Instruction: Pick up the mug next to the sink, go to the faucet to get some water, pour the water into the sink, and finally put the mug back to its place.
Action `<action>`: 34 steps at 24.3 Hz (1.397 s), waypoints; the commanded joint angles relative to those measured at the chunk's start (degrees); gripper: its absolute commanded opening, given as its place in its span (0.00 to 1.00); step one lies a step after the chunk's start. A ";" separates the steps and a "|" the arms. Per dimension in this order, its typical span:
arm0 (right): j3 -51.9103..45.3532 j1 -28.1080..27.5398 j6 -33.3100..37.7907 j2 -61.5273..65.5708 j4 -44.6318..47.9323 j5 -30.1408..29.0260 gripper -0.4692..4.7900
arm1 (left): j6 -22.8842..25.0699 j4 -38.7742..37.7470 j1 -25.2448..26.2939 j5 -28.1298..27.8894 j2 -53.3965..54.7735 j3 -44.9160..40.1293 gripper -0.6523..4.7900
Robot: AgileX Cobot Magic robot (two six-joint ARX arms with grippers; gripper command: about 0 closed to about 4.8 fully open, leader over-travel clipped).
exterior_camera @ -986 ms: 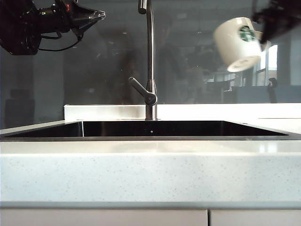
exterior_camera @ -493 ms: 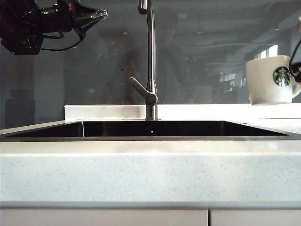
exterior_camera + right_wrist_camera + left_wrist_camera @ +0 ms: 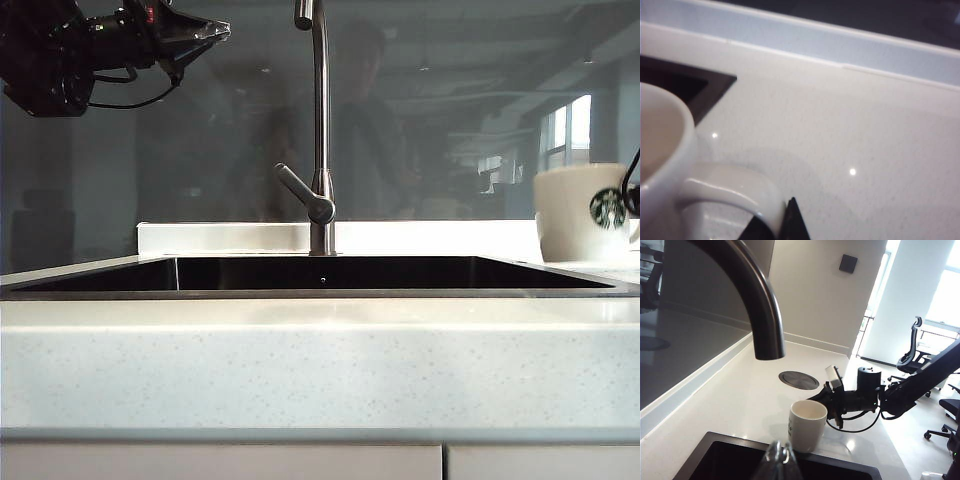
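The white mug [image 3: 578, 214] with its green logo is held upright a little above the counter just right of the sink [image 3: 320, 274]. My right gripper [image 3: 633, 200] is shut on the mug's handle [image 3: 730, 192] at the exterior view's right edge. Its dark fingertips [image 3: 792, 220] pinch the handle's loop. The left wrist view shows the mug [image 3: 806, 425], with the right gripper [image 3: 834, 399] behind it, beside the sink's rim [image 3: 715, 436]. My left gripper [image 3: 215, 32] hangs shut and empty, high up left of the faucet [image 3: 320, 120]; its tips [image 3: 780, 452] are over the basin. No water shows.
The faucet's spout [image 3: 757, 300] curves over the basin, and its lever [image 3: 300, 192] points left. A white ledge [image 3: 220, 238] and a dark glass wall back the sink. A round dark disc [image 3: 798, 380] is set in the counter behind the mug.
The right gripper has carried the mug from a tilt high over the sink's right side, righted it, and lowered it to just above the counter at the right. The left gripper has not moved.
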 commanded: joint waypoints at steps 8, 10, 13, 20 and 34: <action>0.46 -3.08 0.92 1.33 7.19 -0.90 0.08 | -1.44 0.52 -0.13 0.48 -0.52 0.11 0.12; 0.46 -4.11 1.14 1.33 7.34 -1.11 0.08 | -1.42 0.52 -0.13 0.48 -0.52 0.11 0.12; 0.46 -4.70 1.14 1.31 7.39 -2.78 0.08 | -1.42 0.52 -0.13 0.48 -0.52 0.11 0.12; 0.44 -2.38 1.07 1.33 6.93 -3.28 0.08 | -1.44 0.55 -0.20 0.48 -0.52 0.11 0.12; 0.42 -2.43 1.07 1.33 5.60 -3.17 0.08 | -1.38 0.55 -1.31 0.46 -0.52 0.11 0.12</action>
